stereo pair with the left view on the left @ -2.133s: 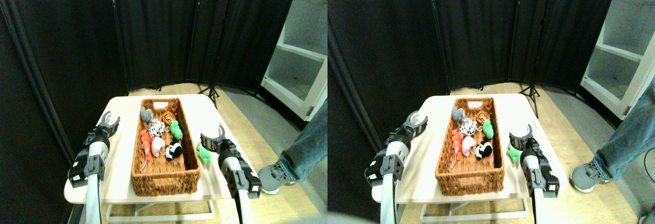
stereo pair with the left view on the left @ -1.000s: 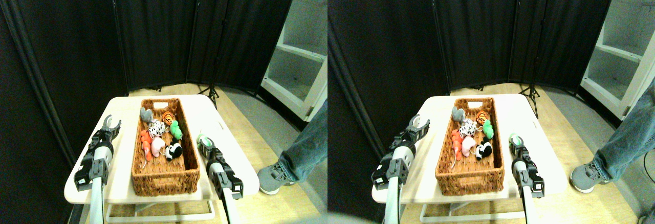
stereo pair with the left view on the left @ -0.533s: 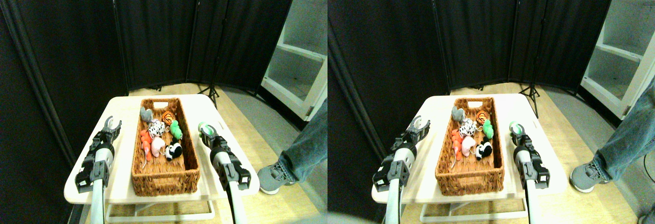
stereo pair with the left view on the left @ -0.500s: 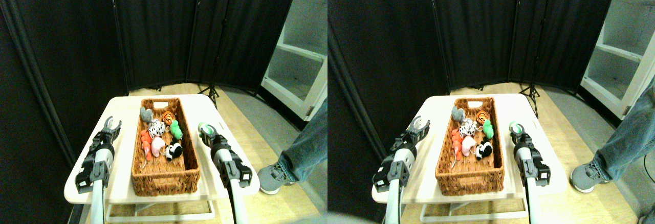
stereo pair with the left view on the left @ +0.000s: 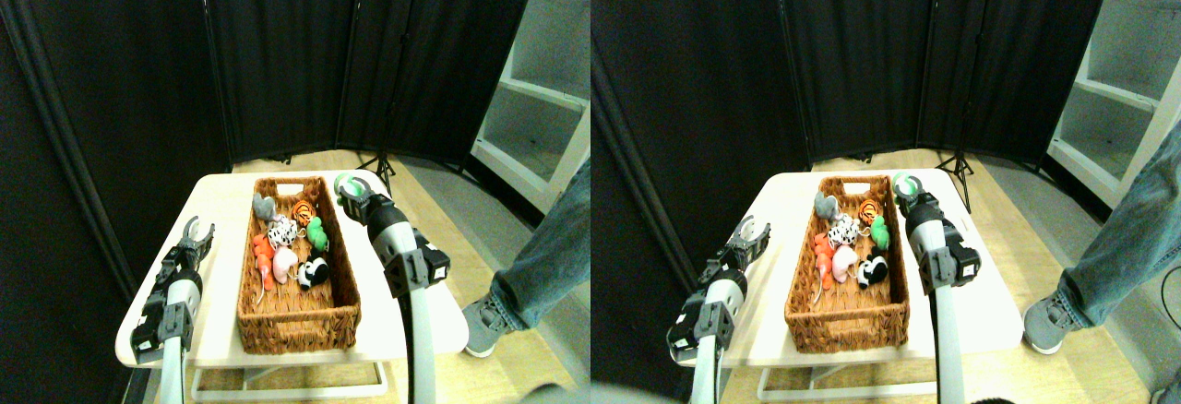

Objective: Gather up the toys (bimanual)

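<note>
Toys lie in a loose cluster inside the long wicker basket (stereo pair with the left view on the left: 297, 316), which stands lengthwise on the pale table (stereo pair with the left view on the left: 221, 203), its far end near the table's far edge. Toward the basket's far end sit a grey toy (stereo pair with the left view on the left: 263, 207) and the orange striped tiger (stereo pair with the left view on the left: 302, 210); nearer lie the spotted cow (stereo pair with the left view on the left: 282, 232) and a green toy (stereo pair with the left view on the left: 317, 234), then a red-orange toy (stereo pair with the left view on the left: 263, 256) and a pink toy (stereo pair with the left view on the left: 284, 263) side by side, with the panda (stereo pair with the left view on the left: 314, 272) against the basket's right wall. The near end of the basket is bare weave. Another green toy (stereo pair with the left view on the left: 347, 183) is gripped in the jaws of the right gripper (stereo pair with the left view on the left: 351, 194), raised above the basket's far right corner, clear of the table. The left gripper (stereo pair with the left view on the left: 195, 234) hovers over the table's left edge, well apart from the basket, its jaws spread and holding nothing. A person's leg in jeans (stereo pair with the left view on the left: 544, 261) and a grey shoe (stereo pair with the left view on the left: 482, 323) stand on the floor beyond the table's right side.
</note>
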Controlling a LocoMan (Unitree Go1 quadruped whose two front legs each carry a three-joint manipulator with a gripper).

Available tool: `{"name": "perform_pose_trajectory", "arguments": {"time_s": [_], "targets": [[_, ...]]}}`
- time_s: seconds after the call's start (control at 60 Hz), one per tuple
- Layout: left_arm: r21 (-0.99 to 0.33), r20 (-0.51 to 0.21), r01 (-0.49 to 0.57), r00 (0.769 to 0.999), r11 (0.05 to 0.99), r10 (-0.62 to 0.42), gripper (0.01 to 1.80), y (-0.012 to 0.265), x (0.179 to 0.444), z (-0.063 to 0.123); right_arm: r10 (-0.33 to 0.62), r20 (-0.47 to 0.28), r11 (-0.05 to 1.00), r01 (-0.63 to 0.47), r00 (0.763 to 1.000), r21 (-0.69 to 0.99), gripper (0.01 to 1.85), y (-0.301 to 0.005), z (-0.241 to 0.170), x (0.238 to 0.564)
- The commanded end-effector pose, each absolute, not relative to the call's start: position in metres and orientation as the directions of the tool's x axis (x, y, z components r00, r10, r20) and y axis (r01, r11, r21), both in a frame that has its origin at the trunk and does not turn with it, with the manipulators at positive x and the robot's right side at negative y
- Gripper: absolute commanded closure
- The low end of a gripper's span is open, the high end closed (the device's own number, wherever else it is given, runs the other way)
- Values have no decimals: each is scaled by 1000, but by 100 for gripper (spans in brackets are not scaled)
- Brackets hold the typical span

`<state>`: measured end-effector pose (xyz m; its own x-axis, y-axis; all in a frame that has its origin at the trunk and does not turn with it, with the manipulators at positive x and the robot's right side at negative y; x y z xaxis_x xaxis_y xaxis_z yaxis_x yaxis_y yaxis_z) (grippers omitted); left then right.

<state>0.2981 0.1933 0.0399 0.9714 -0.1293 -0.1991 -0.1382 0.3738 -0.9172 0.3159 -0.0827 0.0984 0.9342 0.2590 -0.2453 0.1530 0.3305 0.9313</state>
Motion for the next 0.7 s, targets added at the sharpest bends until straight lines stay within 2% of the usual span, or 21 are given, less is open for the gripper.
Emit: {"name": "perform_pose_trajectory", "arguments": {"time_s": [0.017,0.15,0.217,0.333,0.4,0.517,0.533,0.55,0.6,0.7], "targets": [[-923,-139,-72,979,377,-152,160,193,297,51,330,-180,315,72,927,946,179,-69,108,315],[-926,-133,-69,980,372,-148,160,195,296,52,346,-185,299,79,920,951,182,-57,106,312],[-925,-128,-66,981,373,-145,160,197,295,52,354,-200,258,110,914,960,185,-49,101,310],[-924,-127,-65,982,377,-141,158,199,295,52,350,-220,271,126,911,954,185,-46,89,309],[-925,-125,-64,982,374,-143,161,200,296,52,366,-240,255,151,899,955,183,-47,83,309],[-921,-121,-55,981,385,-149,160,200,299,51,394,-272,245,185,878,952,151,-51,73,313],[-921,-121,-55,981,385,-149,160,200,299,51,394,-272,245,185,878,952,151,-51,73,313],[-921,-120,-53,981,386,-151,159,199,300,51,399,-275,243,189,875,952,142,-53,71,314],[-922,-119,-54,982,383,-148,158,199,300,51,398,-278,238,194,874,952,137,-54,69,314],[-924,-131,-67,981,377,-146,153,196,303,51,405,-283,259,188,869,947,116,-59,68,316]]}}
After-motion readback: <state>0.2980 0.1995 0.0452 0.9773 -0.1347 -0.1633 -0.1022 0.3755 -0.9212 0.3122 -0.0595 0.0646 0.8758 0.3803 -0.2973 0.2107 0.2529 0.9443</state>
